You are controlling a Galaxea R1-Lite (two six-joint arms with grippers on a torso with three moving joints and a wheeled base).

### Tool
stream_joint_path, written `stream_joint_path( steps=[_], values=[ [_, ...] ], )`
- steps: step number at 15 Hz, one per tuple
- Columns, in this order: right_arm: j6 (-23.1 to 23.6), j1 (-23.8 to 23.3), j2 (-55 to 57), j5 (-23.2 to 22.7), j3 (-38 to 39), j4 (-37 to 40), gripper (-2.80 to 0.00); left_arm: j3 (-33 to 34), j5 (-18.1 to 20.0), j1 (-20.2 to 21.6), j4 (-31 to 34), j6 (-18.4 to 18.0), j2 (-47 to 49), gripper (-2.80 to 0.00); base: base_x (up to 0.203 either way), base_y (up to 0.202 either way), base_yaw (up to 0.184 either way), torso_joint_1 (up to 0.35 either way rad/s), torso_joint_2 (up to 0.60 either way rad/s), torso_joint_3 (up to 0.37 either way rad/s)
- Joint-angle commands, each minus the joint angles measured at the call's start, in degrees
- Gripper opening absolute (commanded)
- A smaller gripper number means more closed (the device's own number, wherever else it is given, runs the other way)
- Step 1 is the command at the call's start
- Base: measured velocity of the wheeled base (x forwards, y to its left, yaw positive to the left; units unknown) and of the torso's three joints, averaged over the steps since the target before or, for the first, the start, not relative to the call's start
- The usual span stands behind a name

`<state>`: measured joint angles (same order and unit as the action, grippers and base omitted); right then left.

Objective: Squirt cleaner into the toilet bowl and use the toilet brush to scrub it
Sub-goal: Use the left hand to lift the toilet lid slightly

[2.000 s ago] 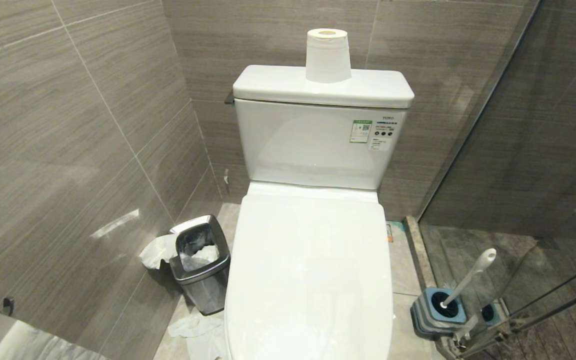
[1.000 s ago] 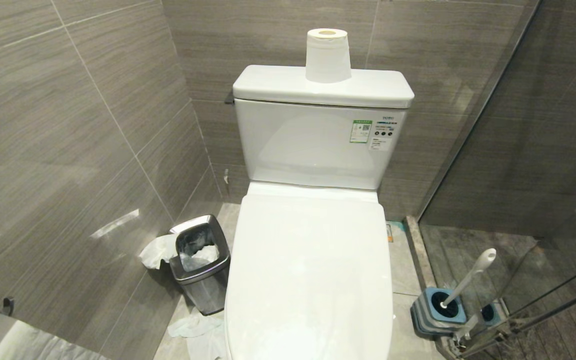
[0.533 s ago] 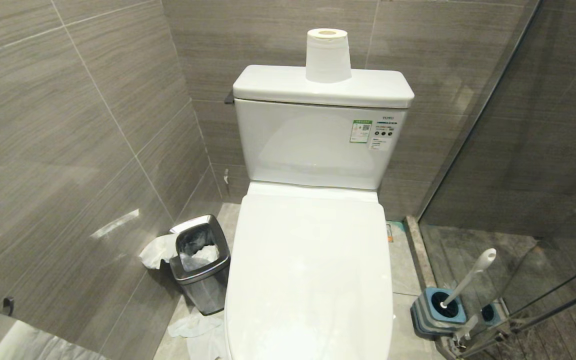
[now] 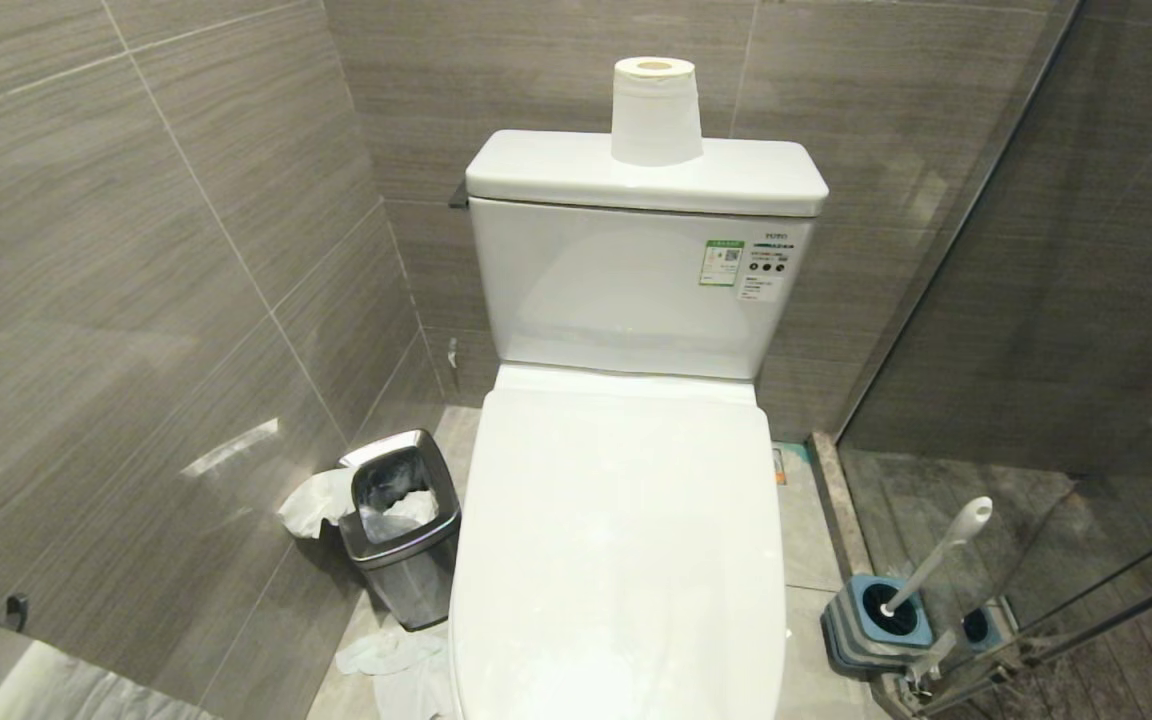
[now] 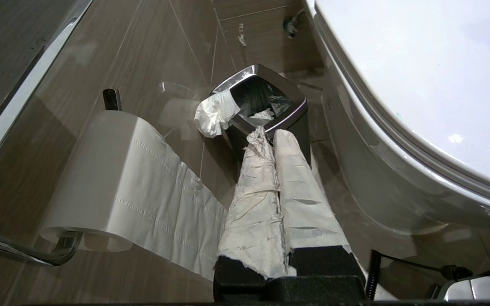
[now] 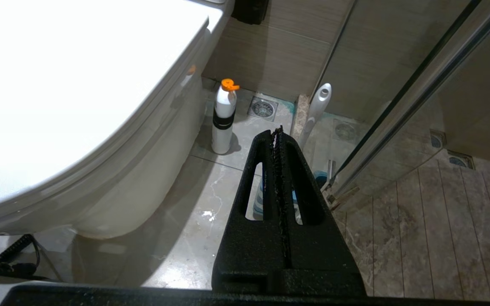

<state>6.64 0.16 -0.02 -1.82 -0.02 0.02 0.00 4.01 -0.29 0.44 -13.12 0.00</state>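
The toilet bowl is standing against the back wall with its lid lying down flat, so the inside of it is not showing. No blue liquid is showing on the white surface.

On the floor at the robot's left, just beside the toilet, one small waste bin with a shiny steel rim is standing. It is holding a dark liner and some crumpled white paper, and one piece of tissue is hanging over its edge toward the wall. More paper is lying on the tiles in front of the bin.

At the robot's right, near the glass shower partition, one square blue and grey holder is sitting on the floor. The toilet brush is standing inside it, its white handle leaning up to the right; the bristle head is hidden in the holder.

In the right wrist view, one white bottle with an orange cap is standing upright on the floor close to the base of the toilet, between it and the brush.

I am counting two paper rolls: one roll standing on the tank lid, and one wall roll hanging from a metal holder on the left wall.

The left gripper, with fingers wrapped in white paper, is hanging low beside the toilet, pressed closed and holding nothing. The right gripper is hanging on the other side, its black fingers also closed together and empty.
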Motion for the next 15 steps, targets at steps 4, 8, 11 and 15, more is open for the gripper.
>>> stream_joint_path(
  steps=[4,8,11,15],
  values=[
    [-0.05,0.02,0.02,-0.03,0.02,-0.07,-2.8,0.18,-0.1,0.03,0.17,4.53,0.08,-2.8,0.0,0.0,0.0,0.0,0.0,0.0],
    [-0.56,0.02,0.02,-0.03,0.02,-0.1,-2.8,0.18,-0.58,0.03,0.26,5.65,0.0,-2.8,0.0,0.0,0.0,0.0,0.0,0.0],
    [-1.67,0.02,0.02,0.06,-0.06,0.15,-2.8,0.18,-0.67,0.03,0.18,5.65,0.01,-2.8,0.0,0.0,0.0,0.0,0.0,0.0],
    [-5.47,0.02,0.02,0.4,-0.06,0.24,-2.8,0.04,-0.5,0.03,-0.19,3.38,0.01,-2.8,0.0,0.0,0.0,0.0,0.0,0.0]
  ],
)
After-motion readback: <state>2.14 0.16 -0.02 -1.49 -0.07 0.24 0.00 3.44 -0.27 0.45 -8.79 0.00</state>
